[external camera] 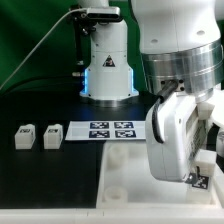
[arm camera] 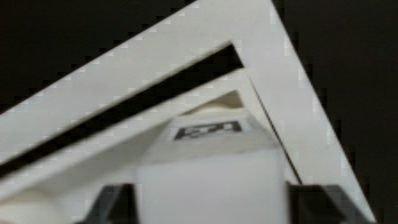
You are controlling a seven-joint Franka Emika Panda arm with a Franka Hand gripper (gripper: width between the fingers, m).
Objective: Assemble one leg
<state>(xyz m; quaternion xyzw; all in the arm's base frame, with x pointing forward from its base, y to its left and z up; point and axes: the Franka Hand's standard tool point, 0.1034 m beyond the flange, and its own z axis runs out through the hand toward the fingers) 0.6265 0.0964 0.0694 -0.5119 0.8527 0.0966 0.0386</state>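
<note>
- Dark surface (external camera: 40,170) is filling most of the exterior view, green backdrop behind, arm base standing at the far edge.
- Marker board (external camera: 105,130) is lying flat near the middle of the surface, taken here as the landmark.
- Two spare legs (external camera: 38,136) are lying flat just beside the marker board, on the exterior view's left of it, close to each other, likely parked within reach for later steps.
- White tray (external camera: 120,190) is lying nearer the camera than the marker board, on its exterior view's right, partly hidden by the arm.
- End effector (external camera: 190,140) is hanging low over the tray, wrist bulk blocking the fingertips in the exterior view.
- Wrist view is showing the two dark fingers (arm camera: 118,205) standing apart with a white tagged leg (arm camera: 214,165) between them; whether the pads are actually pressing it, I cannot tell.
- Leg is sitting against the tray's angled white rim (arm camera: 267,80), tag facing the wrist camera.
- Judgement: leg is probably being lined up with a corner socket, held low so it can seat there.
</note>
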